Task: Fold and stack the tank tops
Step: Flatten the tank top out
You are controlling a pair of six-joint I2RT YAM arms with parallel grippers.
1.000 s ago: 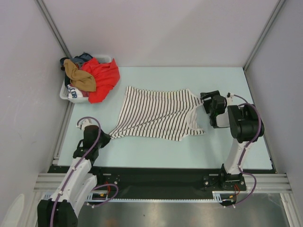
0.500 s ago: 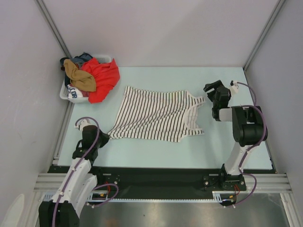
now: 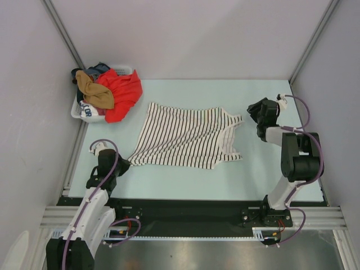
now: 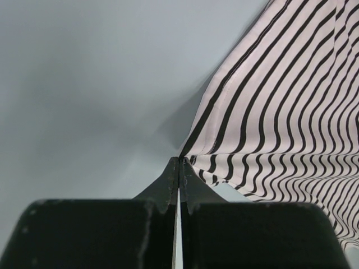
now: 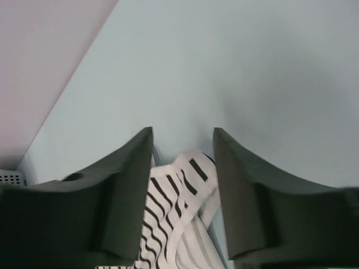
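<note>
A striped tank top [image 3: 188, 136] lies spread across the middle of the pale table [image 3: 259, 169], its near-left hem corner pinched tight in the left gripper [image 4: 179, 168], the right gripper [image 5: 182, 134] parted beside a shoulder strap, while a tan-brown top [image 3: 95, 93] sits heaped in the laundry basket [image 3: 77, 111].

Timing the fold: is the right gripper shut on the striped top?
No: the right gripper is open, with the striped top lying clear of its parted fingers.
</note>
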